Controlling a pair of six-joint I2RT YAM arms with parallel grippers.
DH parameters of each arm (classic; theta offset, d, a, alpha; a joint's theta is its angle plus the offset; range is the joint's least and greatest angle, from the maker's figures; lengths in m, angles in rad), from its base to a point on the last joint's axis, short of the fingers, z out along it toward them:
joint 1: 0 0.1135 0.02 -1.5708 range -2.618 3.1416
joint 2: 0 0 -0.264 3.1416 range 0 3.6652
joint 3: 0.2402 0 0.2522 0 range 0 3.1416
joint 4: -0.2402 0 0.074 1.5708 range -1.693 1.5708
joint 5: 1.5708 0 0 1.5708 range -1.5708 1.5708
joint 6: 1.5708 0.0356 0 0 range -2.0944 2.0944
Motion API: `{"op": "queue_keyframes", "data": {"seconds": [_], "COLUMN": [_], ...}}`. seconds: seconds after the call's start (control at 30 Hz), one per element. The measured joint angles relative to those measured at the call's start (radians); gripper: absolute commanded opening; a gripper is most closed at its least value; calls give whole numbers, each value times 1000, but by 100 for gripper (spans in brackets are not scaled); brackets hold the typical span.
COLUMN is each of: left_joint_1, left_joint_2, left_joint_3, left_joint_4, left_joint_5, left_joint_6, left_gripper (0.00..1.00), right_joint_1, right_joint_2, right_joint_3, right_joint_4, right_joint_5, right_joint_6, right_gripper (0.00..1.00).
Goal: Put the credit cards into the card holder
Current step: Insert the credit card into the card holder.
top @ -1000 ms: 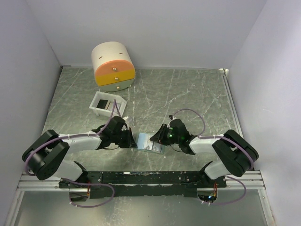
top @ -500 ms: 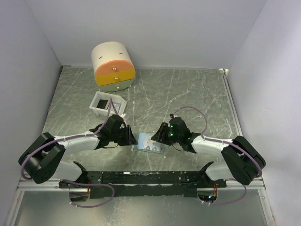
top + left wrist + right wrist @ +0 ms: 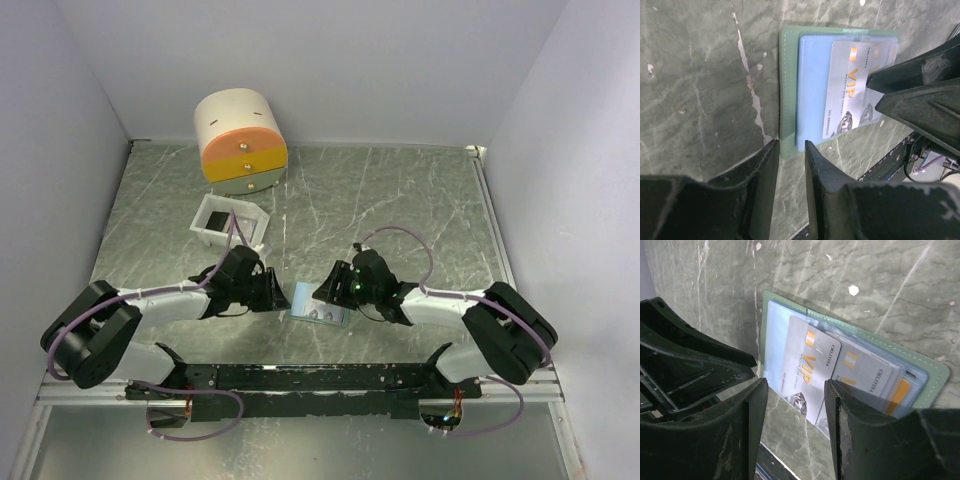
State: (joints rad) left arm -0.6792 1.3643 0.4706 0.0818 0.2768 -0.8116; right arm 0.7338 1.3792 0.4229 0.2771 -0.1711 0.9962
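Observation:
The card holder [image 3: 303, 296] lies open and flat on the table near the front, green rim [image 3: 788, 95] [image 3: 935, 371], pale blue inside. A silver VIP card [image 3: 850, 90] [image 3: 807, 371] lies on it, its near end about level with the near edge. A second silver card [image 3: 867, 375] and an orange-yellow card [image 3: 901, 392] sit in its clear pocket. My left gripper [image 3: 282, 294] [image 3: 789, 148] has its jaws a narrow gap apart, straddling the holder's near left corner. My right gripper [image 3: 322, 290] [image 3: 796, 399] is open, its fingers either side of the VIP card's near end.
A white open-topped box [image 3: 250, 213] with a dark card [image 3: 222, 222] in it stands behind the left arm. The cream cylinder with orange and yellow drawers [image 3: 240, 140] is at the back left. White walls enclose the table; a black rail [image 3: 320, 378] runs along the front.
My right gripper has edged left over the holder. The left gripper and the holder have hardly moved.

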Motion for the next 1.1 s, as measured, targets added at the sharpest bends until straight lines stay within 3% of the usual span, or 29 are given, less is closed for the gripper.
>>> {"op": "queue_keyframes", "data": {"seconds": [1.1], "left_joint_1": [2], "left_joint_2": [64], "left_joint_3": [-43], "left_joint_4": [120], "left_joint_5": [94], "left_joint_6": [-35], "left_gripper": [28], "right_joint_1": [20], "right_joint_2": [128], "right_joint_3": [10], "right_joint_4": [179], "right_joint_5": [-78], "right_joint_6": [14], "right_gripper": [47]}}
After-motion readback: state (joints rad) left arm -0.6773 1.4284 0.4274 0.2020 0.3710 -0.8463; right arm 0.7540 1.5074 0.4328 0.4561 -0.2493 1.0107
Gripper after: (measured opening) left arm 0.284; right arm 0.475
